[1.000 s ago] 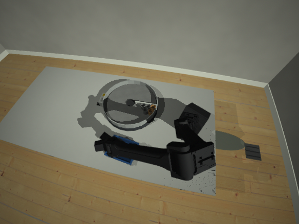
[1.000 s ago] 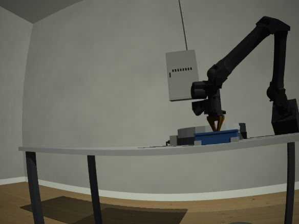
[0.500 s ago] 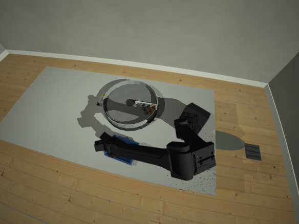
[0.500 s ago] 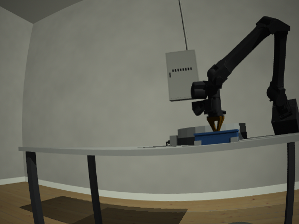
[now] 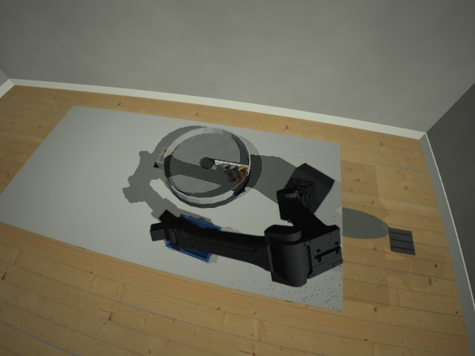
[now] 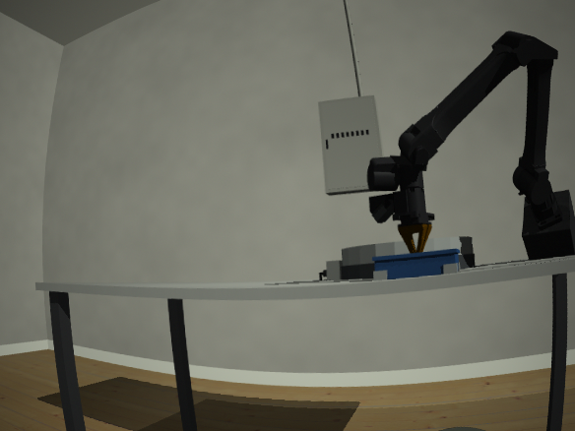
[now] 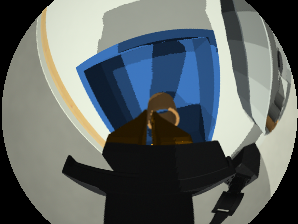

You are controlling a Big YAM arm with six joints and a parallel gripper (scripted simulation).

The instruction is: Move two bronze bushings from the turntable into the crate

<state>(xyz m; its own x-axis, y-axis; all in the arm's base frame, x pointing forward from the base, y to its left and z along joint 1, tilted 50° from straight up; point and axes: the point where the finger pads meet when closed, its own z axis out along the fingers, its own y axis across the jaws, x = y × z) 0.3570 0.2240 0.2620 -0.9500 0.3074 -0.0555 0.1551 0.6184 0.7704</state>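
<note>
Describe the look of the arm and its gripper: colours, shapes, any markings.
The arm is matte black throughout, built of boxy links with rounded joint housings and a blocky black base. The gripper has two tapered bronze-orange fingers under a black body. No markings or loose cables are visible.

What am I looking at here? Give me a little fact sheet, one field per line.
Robot: one black arm on a grey table
Jaws: shut on a bronze ring-shaped bushing
Position: above the blue crate
Round grey turntable: grey and bronze bushings clustered near its rim
Crate contents: none visible
</note>
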